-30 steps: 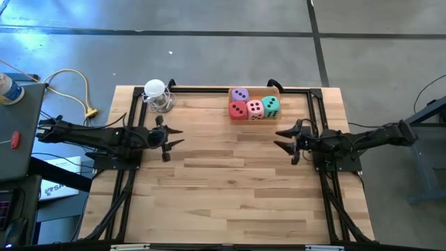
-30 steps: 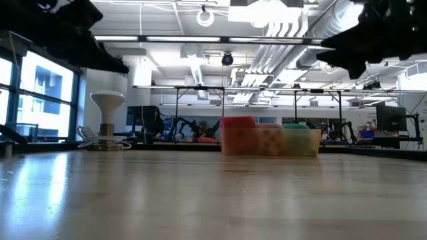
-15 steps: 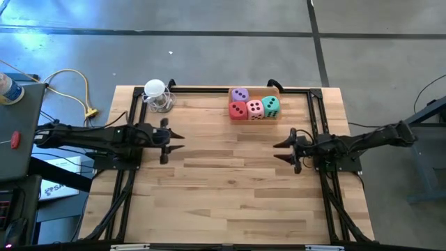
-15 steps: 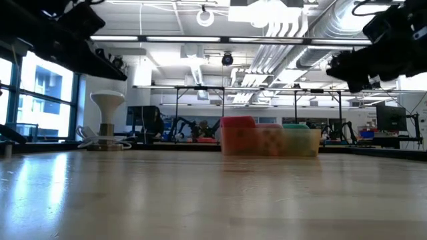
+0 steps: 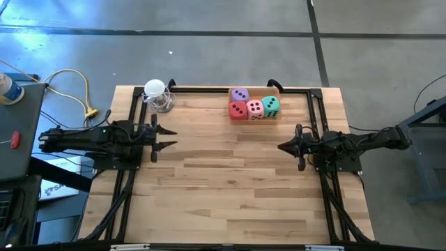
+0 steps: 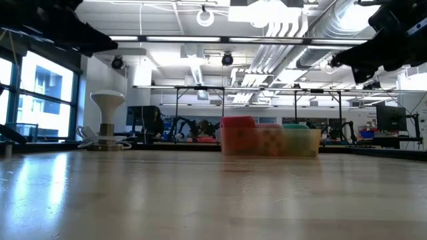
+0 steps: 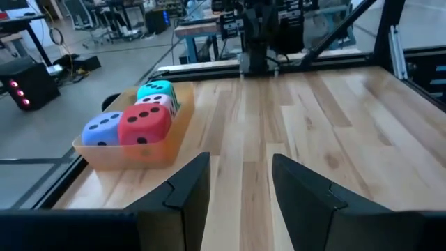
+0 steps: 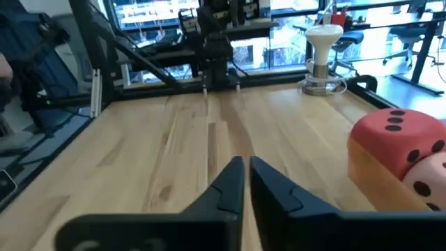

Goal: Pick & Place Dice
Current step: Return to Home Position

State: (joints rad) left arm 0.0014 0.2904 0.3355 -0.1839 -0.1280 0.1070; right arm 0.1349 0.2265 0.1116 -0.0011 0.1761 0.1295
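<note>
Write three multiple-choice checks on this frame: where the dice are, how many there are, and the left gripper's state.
1. Where are the dice?
A. scattered loose
B. in the orange bin at the far edge of the table
C. on the floor

2. How many dice are in the bin?
A. two
B. three
C. four

3. What state is the left gripper in?
A. open, empty
B. shut on a die
C. shut, empty

Answers:
1 B: all the dice sit packed together inside the bin.
2 C: the high view shows one each in red, purple, pink and teal.
3 A: its fingers stand apart with only bare wood between them, while the right gripper is shut.
</note>
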